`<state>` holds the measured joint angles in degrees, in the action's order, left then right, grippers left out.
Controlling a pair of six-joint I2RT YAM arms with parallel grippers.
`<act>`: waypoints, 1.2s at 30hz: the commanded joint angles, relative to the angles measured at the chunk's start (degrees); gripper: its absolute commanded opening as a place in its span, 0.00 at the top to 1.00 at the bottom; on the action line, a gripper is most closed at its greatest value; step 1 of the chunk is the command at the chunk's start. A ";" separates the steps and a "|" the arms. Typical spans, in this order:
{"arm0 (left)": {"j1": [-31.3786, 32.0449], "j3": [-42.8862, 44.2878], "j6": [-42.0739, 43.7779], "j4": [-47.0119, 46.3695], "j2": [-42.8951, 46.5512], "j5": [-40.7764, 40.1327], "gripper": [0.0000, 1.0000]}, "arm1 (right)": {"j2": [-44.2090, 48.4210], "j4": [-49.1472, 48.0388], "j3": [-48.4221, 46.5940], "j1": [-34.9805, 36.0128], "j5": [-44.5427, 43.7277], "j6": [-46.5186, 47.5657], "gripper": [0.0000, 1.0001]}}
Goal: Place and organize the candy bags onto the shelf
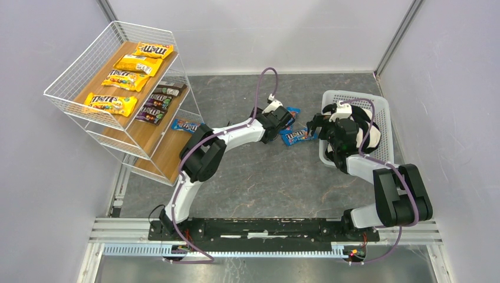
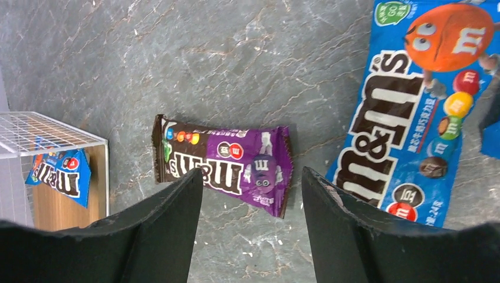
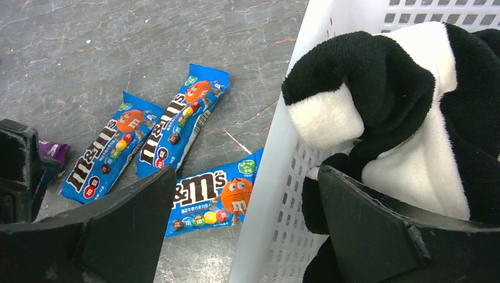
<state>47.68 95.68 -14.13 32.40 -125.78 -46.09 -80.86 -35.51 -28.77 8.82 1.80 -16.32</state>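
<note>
– Where are the candy packets?

– Four glossy yellow packets (image 1: 127, 63) lie on the top wooden board of the white wire shelf (image 1: 168, 153). Dark brown packets (image 1: 158, 100) lie on the middle board, and one blue packet (image 1: 186, 125) on the lowest.

– And the others?

– A flat purple-brown packet (image 2: 224, 165) lies on the grey marbled table (image 1: 265, 177), under the left gripper (image 2: 252, 177). Its jaws are apart and hold nothing.

– The right gripper (image 3: 246, 177)?

– Released and empty. Its jaws stand on both sides of the wall of a white plastic lattice basket (image 3: 283, 177), which holds a black-and-white plush cloth (image 3: 383, 118). Three blue table packets (image 3: 180, 118) lie near it.
</note>
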 commanded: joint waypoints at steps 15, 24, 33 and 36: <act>-0.92 2.83 -1.03 -1.46 -4.30 1.08 0.38 | -1.09 -1.05 -2.07 -0.98 1.75 -0.78 0.02; -1.41 2.47 -0.46 -0.38 -5.82 -0.21 0.47 | -1.29 -1.14 -2.08 -1.09 2.05 -0.99 0.02; -1.45 1.29 2.06 -0.41 -4.51 0.63 0.74 | -1.49 -1.23 -2.12 -1.34 2.32 -1.17 0.02; -1.45 0.69 2.36 -0.45 -2.39 1.92 0.85 | -1.48 -1.23 -2.07 -1.35 2.31 -1.20 0.02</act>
<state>46.57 97.47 -13.41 32.60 -130.63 -46.19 -81.95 -35.51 -28.93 7.77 3.42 -16.93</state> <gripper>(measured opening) 0.192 0.979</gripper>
